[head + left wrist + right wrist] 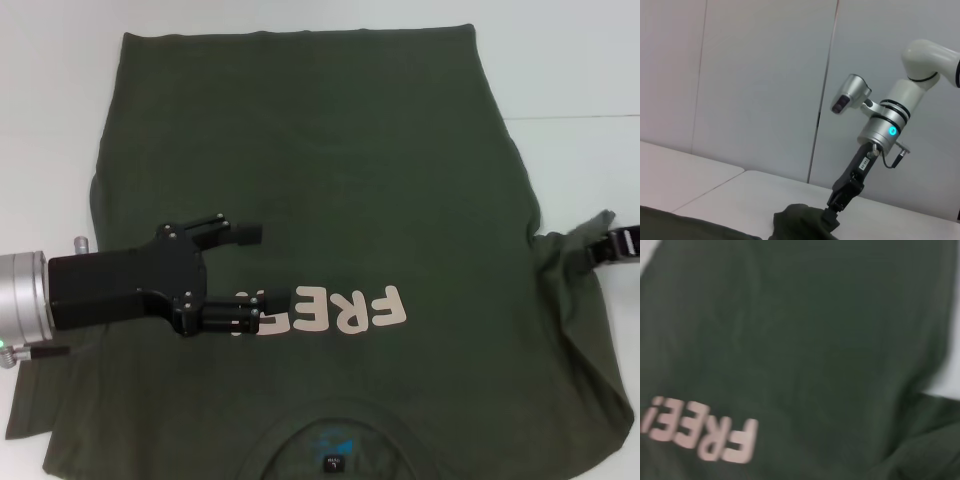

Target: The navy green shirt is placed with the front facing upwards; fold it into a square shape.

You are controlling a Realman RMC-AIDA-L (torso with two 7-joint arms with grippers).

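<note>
The navy green shirt [330, 170] lies front up on the white table, collar and label [331, 462] nearest me, pale letters [345, 310] across the chest. My left gripper [262, 268] hovers over the chest at the left end of the lettering, open and holding nothing. At the shirt's right edge, my right gripper [622, 245] is shut on the right sleeve [585, 245], whose cloth is bunched and lifted. The left wrist view shows that gripper [834, 211] pinching the raised cloth [800, 222]. The right wrist view looks down on the shirt [815, 340] and its letters [725, 440].
White table [580, 60] shows bare beyond the hem at the far side and to both sides of the shirt. A grey panelled wall [740, 75] stands behind the table.
</note>
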